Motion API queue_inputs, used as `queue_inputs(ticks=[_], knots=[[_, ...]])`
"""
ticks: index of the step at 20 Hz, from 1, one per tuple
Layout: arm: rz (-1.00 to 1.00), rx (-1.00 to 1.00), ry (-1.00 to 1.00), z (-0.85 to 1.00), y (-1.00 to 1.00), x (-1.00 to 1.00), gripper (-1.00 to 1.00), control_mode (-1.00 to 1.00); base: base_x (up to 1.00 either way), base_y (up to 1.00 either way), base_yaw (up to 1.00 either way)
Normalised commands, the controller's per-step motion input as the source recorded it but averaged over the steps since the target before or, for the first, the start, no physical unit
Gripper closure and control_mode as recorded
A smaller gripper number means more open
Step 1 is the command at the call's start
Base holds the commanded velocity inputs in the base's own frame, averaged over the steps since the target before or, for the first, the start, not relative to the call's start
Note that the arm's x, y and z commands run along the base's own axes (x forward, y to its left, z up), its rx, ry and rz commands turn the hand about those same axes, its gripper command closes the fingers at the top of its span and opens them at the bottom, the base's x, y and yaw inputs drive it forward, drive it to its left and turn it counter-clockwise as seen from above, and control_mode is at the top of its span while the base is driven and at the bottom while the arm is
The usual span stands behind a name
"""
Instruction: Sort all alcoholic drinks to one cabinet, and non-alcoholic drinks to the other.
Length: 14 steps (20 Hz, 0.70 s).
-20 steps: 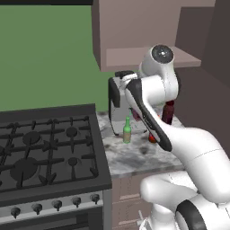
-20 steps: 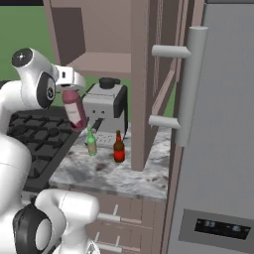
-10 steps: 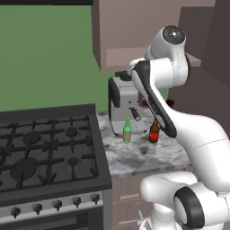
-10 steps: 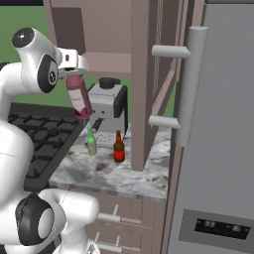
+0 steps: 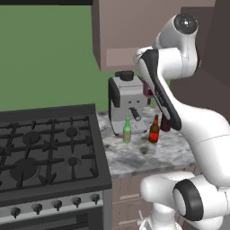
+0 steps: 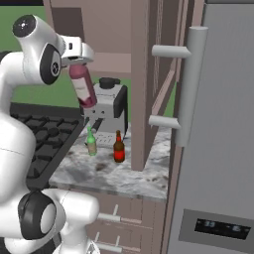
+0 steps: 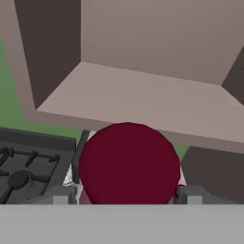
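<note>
Pink bottle [image 6: 83, 88]: held up in the air in front of the open cabinet [image 6: 111, 63], above the coffee machine [image 6: 108, 106] and well clear of the worktop [image 6: 106, 171].
Long axis: near upright but tilted; in the right base view the gripped top end leans toward the arm and the bottom end swings out toward the coffee machine.
End-on look: in the hand view the bottle's round dark red end [image 7: 128, 163] faces the camera, so the bottle hangs down across the fingers with its top end tipped toward the camera.
Fingers [image 6: 75, 62]: spread fairly wide and closed on the bottle's upper end, one on each side; the grey tips [image 7: 193, 195] show at either edge of the red disc.
Amber-brown bottle [image 6: 119, 148]: standing upright on the worktop, neck up, just in front of the coffee machine.
Green bottle [image 6: 91, 142]: upright on the worktop, neck up, near the amber-brown one on the stove [image 6: 44, 141] side, apart from it.
Maroon bottle [image 5: 165, 124]: probably the dark shape behind the arm in the left base view, mostly hidden; its pose is unclear.
Cabinet: shelf bare where it can be seen.
</note>
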Motion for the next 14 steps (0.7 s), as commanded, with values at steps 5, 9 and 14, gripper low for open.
queue_inputs(ticks=[5,9,14], knots=[[0.0,0.0,-0.12,0.32,-0.13,0.0,1.0,-1.0,0.0,0.0,0.0],[-0.01,0.0,-0.11,0.34,-0.1,0.0,1.0,-1.0,0.0,0.0,0.0],[-0.01,0.0,-0.13,0.33,-0.06,0.0,1.0,-1.0,0.0,0.0,0.0]])
